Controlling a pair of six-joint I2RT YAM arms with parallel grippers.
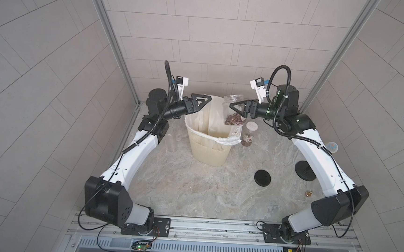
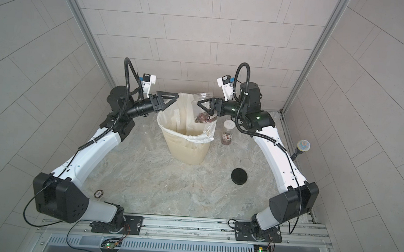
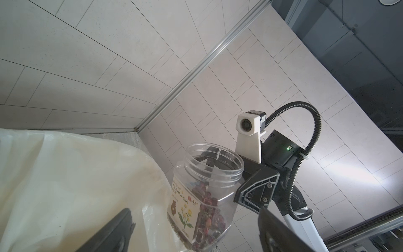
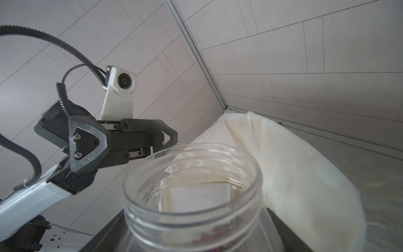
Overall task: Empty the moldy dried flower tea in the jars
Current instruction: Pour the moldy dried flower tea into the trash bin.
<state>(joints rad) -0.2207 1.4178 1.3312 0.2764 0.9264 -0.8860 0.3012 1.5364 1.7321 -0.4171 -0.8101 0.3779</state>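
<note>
Over the cream bin [image 1: 207, 146] in both top views, right gripper [image 1: 233, 109] clamps the squat clear jar [image 1: 232, 100] mid-body, tea [image 1: 233, 121] heaped at its bottom; left gripper [image 1: 207, 102] gapes empty. Wrist views: lidless labelled plastic, probably light and slick, so a belly grip seems right.

squat jar [image 4: 192, 196]: base cut off | small jar [image 1: 249, 134]: label unreadable

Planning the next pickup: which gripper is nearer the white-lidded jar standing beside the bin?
Right. The right gripper, holding the open jar, hangs just beside the white-lidded jar; the left gripper is across the bin.
</note>
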